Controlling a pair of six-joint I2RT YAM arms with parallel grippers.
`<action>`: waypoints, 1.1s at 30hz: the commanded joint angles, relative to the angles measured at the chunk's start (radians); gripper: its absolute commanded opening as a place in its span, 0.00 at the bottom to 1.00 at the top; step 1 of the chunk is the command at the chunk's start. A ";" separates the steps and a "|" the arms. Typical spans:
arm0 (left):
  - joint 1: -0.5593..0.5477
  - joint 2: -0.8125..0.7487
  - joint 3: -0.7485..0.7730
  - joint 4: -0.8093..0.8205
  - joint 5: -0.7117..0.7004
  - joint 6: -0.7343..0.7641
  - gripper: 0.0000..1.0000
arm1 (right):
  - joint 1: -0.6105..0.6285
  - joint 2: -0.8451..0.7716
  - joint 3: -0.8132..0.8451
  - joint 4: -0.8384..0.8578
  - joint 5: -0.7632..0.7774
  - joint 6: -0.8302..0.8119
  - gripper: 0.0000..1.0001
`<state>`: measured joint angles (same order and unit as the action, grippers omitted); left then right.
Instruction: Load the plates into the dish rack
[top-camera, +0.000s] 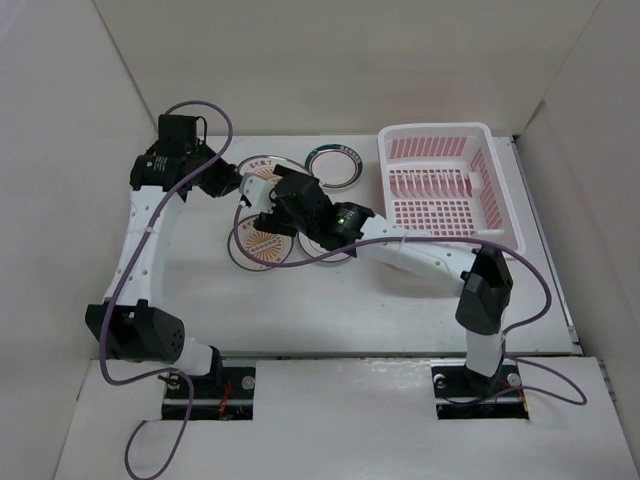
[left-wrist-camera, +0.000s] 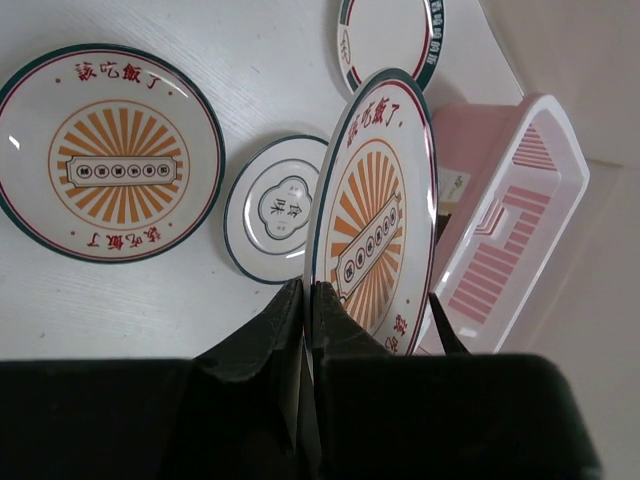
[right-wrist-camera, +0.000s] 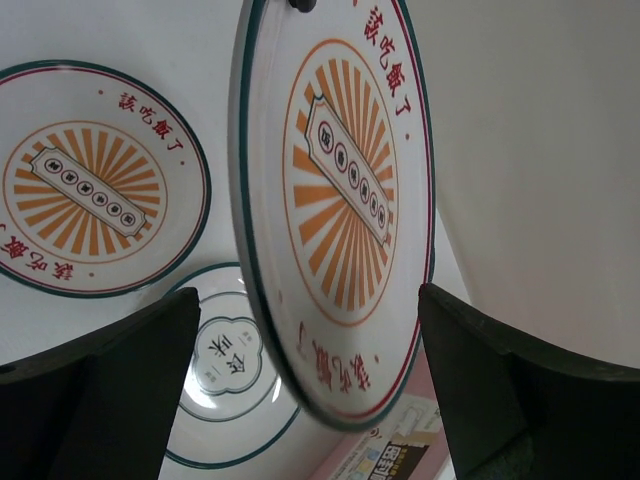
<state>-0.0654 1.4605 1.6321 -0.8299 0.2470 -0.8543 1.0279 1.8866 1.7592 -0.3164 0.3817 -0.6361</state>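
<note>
top view: my left end effector (top-camera: 242, 180) and my right end effector (top-camera: 272, 205) meet over the middle of the table (top-camera: 330, 320), left of the dish rack (top-camera: 445, 185). lifted sunburst plate (top-camera: 264, 164) shows just beyond them, partly hidden by my right arm. second sunburst plate (top-camera: 258, 245) lies flat on the near side of them. ring plate (top-camera: 325, 256) is flat beside it, mostly under my right arm. green-banded plate (top-camera: 335, 165) is flat between the lifted plate and the rack. all four plates are outside the rack.

left wrist view: my left end effector (left-wrist-camera: 308, 290) is pinched tight on the bottom rim of the lifted sunburst plate (left-wrist-camera: 375, 220). the plate stands on edge off the table, leaning a little to the right. second sunburst plate (left-wrist-camera: 110, 165) is flat at left and the ring plate (left-wrist-camera: 275, 205) is just beside the lifted one. green-banded plate (left-wrist-camera: 390, 40) is at the top, cut off by the frame. dish rack (left-wrist-camera: 510, 230) sits behind the lifted plate at right.

right wrist view: my right end effector (right-wrist-camera: 308, 292) is spread wide, one finger on each side of the lifted sunburst plate (right-wrist-camera: 340, 200), gripping nothing. there is a gap on the left side; i cannot tell whether the right finger touches. the plate's printed face turns toward my right finger. second sunburst plate (right-wrist-camera: 95, 180) and ring plate (right-wrist-camera: 225, 360) lie flat on the table below.
</note>
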 joint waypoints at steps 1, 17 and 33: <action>-0.014 -0.058 -0.015 0.023 0.028 -0.014 0.00 | 0.000 0.025 0.049 0.082 0.031 0.035 0.93; -0.014 -0.091 -0.015 0.011 0.001 -0.014 0.00 | 0.000 -0.020 0.019 0.102 0.040 0.069 0.02; 0.022 -0.150 -0.077 0.476 0.117 0.017 1.00 | -0.067 -0.280 -0.099 0.120 0.162 0.281 0.00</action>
<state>-0.0479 1.3506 1.5620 -0.4889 0.3630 -0.8696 1.0134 1.7264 1.6444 -0.2832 0.4725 -0.4782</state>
